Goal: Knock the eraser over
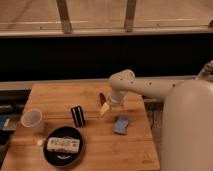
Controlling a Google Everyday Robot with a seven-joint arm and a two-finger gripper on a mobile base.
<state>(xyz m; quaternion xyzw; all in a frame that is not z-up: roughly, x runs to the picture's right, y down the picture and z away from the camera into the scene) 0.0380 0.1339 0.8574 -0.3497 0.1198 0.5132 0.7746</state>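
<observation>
The eraser (77, 115) is a small black block with a pale stripe down its middle. It stands upright near the middle of the wooden table (55, 95). My gripper (103, 107) hangs from the white arm just right of the eraser, a short gap away, low over the table. Something dark red shows by the gripper's upper part.
A clear plastic cup (32, 120) stands at the left. A black plate (63, 146) holds a white speckled block (63, 144) at the front left. A blue pad (120, 125) lies in front of the gripper. The robot's white body (187, 130) fills the right side.
</observation>
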